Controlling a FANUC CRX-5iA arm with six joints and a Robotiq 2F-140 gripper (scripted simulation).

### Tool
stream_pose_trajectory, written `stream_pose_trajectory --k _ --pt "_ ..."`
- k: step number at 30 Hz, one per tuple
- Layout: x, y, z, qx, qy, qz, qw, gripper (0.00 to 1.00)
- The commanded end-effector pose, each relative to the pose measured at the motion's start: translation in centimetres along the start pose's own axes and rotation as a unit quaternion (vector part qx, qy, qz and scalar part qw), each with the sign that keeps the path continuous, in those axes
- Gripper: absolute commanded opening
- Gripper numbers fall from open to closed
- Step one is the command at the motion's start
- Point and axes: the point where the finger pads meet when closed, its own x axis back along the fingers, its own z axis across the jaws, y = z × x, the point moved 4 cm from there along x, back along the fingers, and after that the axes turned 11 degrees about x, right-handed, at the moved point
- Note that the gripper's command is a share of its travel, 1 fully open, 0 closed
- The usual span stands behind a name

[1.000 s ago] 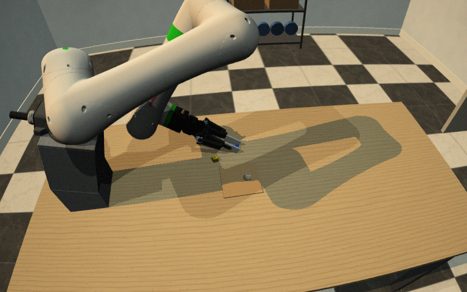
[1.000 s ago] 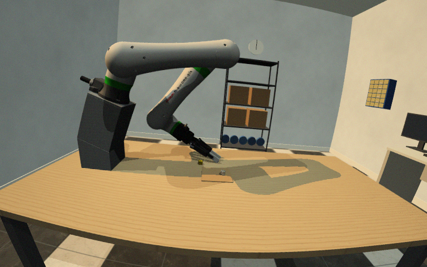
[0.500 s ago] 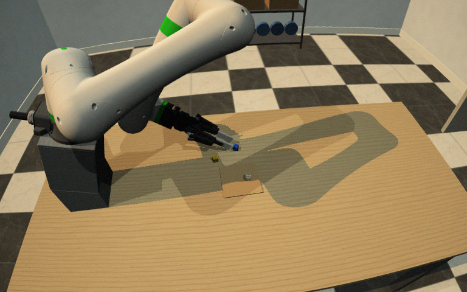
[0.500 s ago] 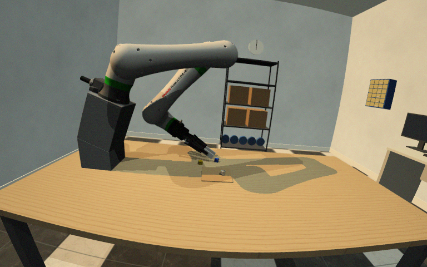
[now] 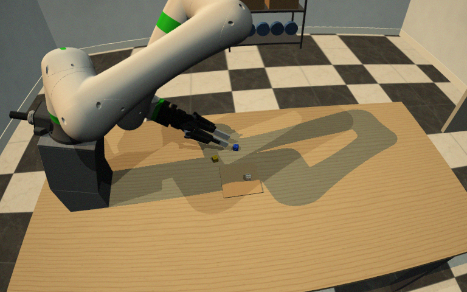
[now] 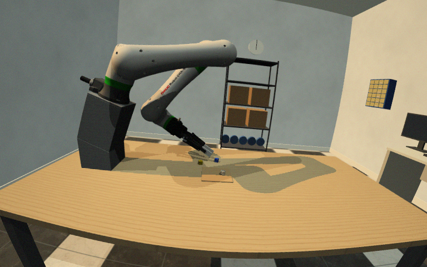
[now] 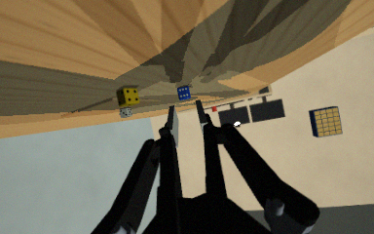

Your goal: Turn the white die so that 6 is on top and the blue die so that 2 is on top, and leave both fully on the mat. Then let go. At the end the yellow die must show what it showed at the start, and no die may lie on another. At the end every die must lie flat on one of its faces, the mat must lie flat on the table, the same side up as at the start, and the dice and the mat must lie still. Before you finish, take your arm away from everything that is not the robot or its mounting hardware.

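With the narrow, empty black claw (image 5: 226,139) (image 6: 209,154) (image 7: 186,110) held near the small blue cube die (image 5: 235,147) (image 6: 216,159) (image 7: 183,93), which lay behind the thin square mat (image 5: 242,188) (image 6: 217,178), wider fingers and a slow, straight reach were needed.

- The gripper (image 5: 227,140) (image 6: 210,154) (image 7: 186,110) drew up and back toward the arm's base.
- The blue die (image 5: 235,147) (image 6: 216,159) (image 7: 183,93), earlier mostly hidden by the fingers, came into view beyond their tips.
- The arm's shadow (image 5: 373,137) (image 6: 318,169) shifted.
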Motion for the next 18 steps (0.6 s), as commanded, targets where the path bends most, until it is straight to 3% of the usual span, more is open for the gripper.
stream_pose_trajectory --k 1,11,18 --pt "0.3 0.5 -0.1 0.0 0.0 0.0 1.0 0.21" --pt "2.2 4.1 -0.8 0.0 0.0 0.0 1.0 0.21" --pt "2.6 4.8 -0.9 0.0 0.0 0.0 1.0 0.21"
